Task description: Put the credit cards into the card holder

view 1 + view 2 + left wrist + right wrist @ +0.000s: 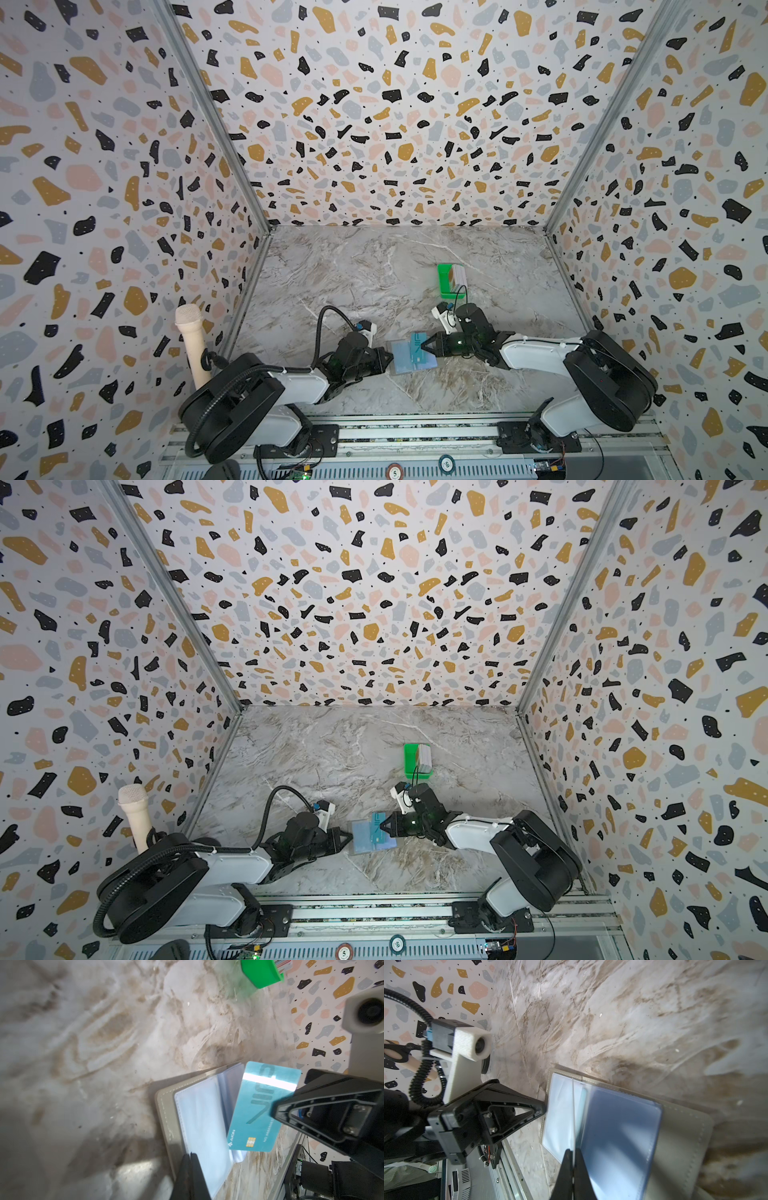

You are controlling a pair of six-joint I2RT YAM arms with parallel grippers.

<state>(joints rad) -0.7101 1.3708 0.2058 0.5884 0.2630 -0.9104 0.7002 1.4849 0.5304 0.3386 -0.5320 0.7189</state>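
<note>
The grey-taupe card holder [400, 365] [362, 845] lies open on the marble table, its clear pockets [199, 1118] facing up. My right gripper [573, 1150] [423, 345] is shut on a teal credit card [259, 1109] [417, 344], which is held at a slant, face up, over the holder's middle. In the right wrist view that card [573, 1109] shows only as a thin line. My left gripper [190, 1155] [390, 356] is shut, with its tip against the holder's left border and nothing seen between its fingers. More credit cards [459, 277] stand in the green tray.
The small green tray [445, 284] [411, 762] [261, 972] stands behind the right arm, towards the back of the table. A beige microphone-like post [192, 345] stands by the left wall. A metal rail [415, 432] runs along the front edge.
</note>
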